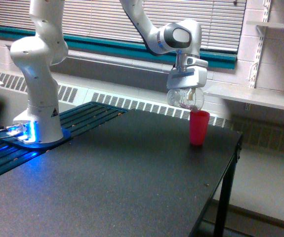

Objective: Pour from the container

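The dark surface lies mostly bare, and the red cup stands near its far corner on the exterior view's right, close to the edge where the surface drops to the floor. The gripper hangs above the cup's left rim, pinching the clear container, which is tipped toward the red cup with its lip just over the rim. The container looks empty; the red cup's inside is hidden
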Robot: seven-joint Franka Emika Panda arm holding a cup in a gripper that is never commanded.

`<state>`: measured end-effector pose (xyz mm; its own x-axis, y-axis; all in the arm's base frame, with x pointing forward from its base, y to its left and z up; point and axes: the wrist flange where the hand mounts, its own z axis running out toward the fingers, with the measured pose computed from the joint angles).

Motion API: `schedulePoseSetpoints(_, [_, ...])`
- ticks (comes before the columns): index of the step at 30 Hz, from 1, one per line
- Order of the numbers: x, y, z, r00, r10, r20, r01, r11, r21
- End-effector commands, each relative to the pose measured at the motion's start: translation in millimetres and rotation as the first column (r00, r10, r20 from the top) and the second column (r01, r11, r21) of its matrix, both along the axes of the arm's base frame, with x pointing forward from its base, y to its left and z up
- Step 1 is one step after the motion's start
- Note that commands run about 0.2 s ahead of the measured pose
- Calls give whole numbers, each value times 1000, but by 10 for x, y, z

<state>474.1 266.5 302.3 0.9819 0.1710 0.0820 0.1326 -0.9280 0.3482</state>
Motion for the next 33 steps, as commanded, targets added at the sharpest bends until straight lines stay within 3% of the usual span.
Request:
schedulePoseSetpoints(1, [18,-43,34,1000,4,2,-4,1000,-14])
schedulePoseSetpoints(18, [27,-26,74,1000,5,7,-5,1000,-6])
schedulePoseSetpoints(33, [48,-60,319,997,-18,73,14,998,58])
